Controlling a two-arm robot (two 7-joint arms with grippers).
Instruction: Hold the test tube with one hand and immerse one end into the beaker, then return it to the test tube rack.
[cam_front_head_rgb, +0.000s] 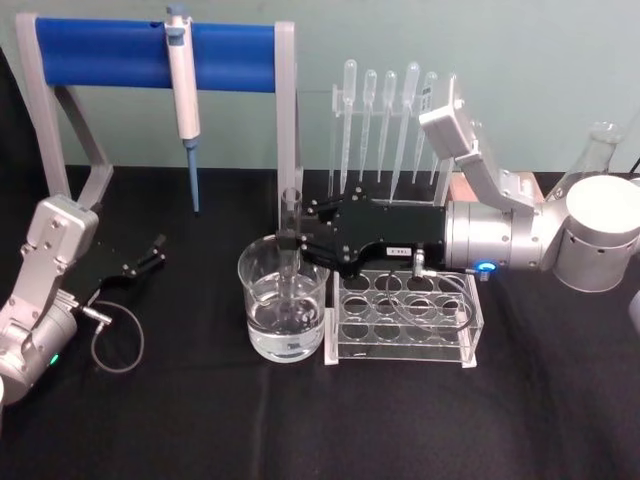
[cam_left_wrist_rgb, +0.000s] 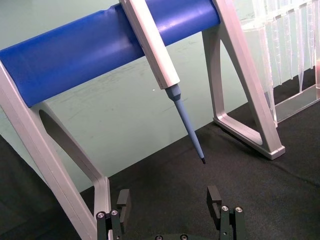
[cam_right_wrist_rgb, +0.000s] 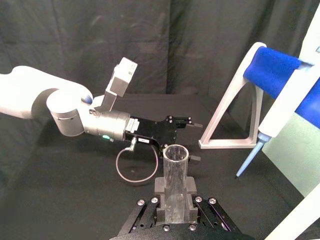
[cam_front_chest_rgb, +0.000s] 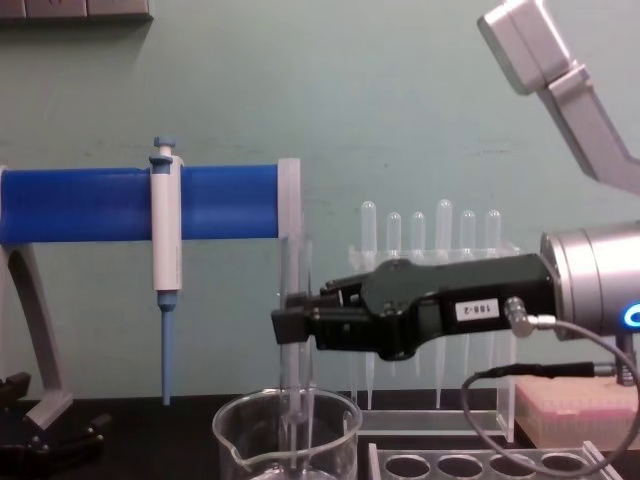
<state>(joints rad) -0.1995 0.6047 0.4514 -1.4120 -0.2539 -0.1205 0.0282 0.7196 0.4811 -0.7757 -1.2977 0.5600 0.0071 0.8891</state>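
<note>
Right gripper (cam_front_head_rgb: 293, 243): you're gripping the test tube (cam_front_head_rgb: 291, 208) around mid-length, closed firmly on it and holding it upright so the end enters straight.
Test tube: lower end is sitting inside the beaker (cam_front_head_rgb: 256, 310), apparently reaching the liquid; its rim is standing above the gripper.
Beaker: standing just beside the rack (cam_front_head_rgb: 400, 322), so your return is looking short.
Left gripper (cam_front_head_rgb: 152, 250): sitting open and empty, low over the desk (cam_front_head_rgb: 200, 420) on your left.

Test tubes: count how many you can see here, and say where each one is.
1. The test tube stands upright in the right gripper, its lower end inside the beaker. The rack's visible holes hold none, though the gripper covers some.
</note>
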